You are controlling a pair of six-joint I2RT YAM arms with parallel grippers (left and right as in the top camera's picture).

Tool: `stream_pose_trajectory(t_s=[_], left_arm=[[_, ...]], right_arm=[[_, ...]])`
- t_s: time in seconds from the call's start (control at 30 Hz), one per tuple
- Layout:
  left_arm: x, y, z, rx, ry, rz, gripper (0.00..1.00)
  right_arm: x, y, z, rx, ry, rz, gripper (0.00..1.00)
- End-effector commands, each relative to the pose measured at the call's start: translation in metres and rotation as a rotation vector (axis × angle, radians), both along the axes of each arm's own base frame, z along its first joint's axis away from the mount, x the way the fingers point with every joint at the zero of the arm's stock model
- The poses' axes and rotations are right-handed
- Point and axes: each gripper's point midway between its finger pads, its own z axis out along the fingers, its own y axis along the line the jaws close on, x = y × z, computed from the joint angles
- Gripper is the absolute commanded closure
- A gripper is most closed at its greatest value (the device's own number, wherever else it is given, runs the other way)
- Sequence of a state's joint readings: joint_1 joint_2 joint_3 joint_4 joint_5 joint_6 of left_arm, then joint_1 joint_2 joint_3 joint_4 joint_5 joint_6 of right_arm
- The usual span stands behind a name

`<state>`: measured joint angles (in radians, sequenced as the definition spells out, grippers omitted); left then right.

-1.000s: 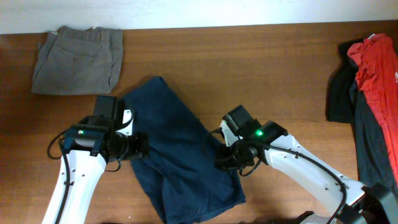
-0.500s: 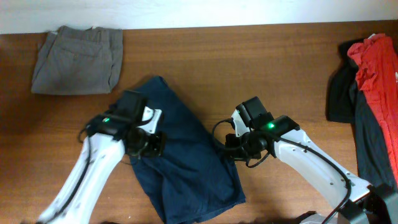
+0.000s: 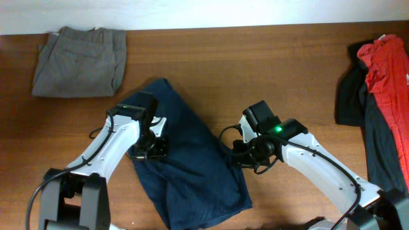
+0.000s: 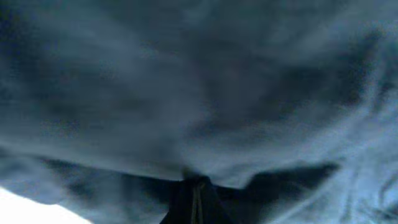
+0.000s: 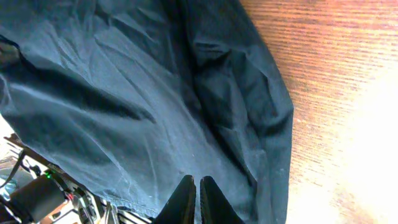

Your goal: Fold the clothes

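The dark navy trousers (image 3: 188,169) lie crumpled slantwise in the middle of the table. My left gripper (image 3: 155,148) is down at their left edge. In the left wrist view the navy cloth (image 4: 199,93) fills the picture, and my left gripper (image 4: 198,185) is shut with nothing pinched at its tips. My right gripper (image 3: 235,156) is at the trousers' right edge. In the right wrist view my right gripper (image 5: 193,182) is closed to a sliver above the navy cloth (image 5: 124,93).
Folded grey-khaki trousers (image 3: 80,61) lie at the back left. At the right edge a red garment (image 3: 388,70) is heaped on black ones (image 3: 350,96). Bare wooden table (image 3: 287,70) shows between the piles.
My left arm swung right onto the trousers' left edge and its jaws closed from wide open. My right gripper closed further and shifted slightly up and right.
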<state>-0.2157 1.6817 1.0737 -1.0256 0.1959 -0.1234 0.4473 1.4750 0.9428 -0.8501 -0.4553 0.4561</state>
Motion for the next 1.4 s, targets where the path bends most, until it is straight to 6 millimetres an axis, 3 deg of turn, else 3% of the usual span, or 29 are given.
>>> stream_pose_trajectory(t_s=[0.0, 0.37, 0.5, 0.67, 0.87, 1.1, 1.37], left_arm=[[0.008, 0.020, -0.008, 0.065, 0.003, 0.047, 0.99], [0.015, 0.041, -0.032, 0.068, 0.059, 0.160, 0.99], [0.013, 0.049, -0.041, 0.075, 0.093, 0.203, 0.99], [0.017, 0.061, -0.043, 0.073, 0.092, 0.259, 0.99], [0.017, 0.066, -0.043, 0.072, 0.092, 0.278, 0.99], [0.022, 0.067, -0.043, 0.070, 0.075, 0.283, 0.99], [0.026, 0.067, -0.044, 0.066, 0.059, 0.285, 0.99]], right_arm=[[0.002, 0.003, 0.005, 0.016, -0.006, 0.008, 0.90], [-0.015, 0.023, 0.011, 0.080, 0.025, 0.079, 0.90], [-0.031, 0.036, 0.007, 0.071, 0.036, 0.150, 0.85], [-0.041, 0.041, -0.004, 0.049, 0.079, 0.179, 0.86], [-0.047, 0.037, -0.035, -0.013, 0.186, 0.174, 0.96], [-0.056, 0.029, -0.062, -0.076, 0.298, 0.162, 0.96], [-0.033, -0.006, -0.072, -0.152, 0.286, 0.068, 0.96]])
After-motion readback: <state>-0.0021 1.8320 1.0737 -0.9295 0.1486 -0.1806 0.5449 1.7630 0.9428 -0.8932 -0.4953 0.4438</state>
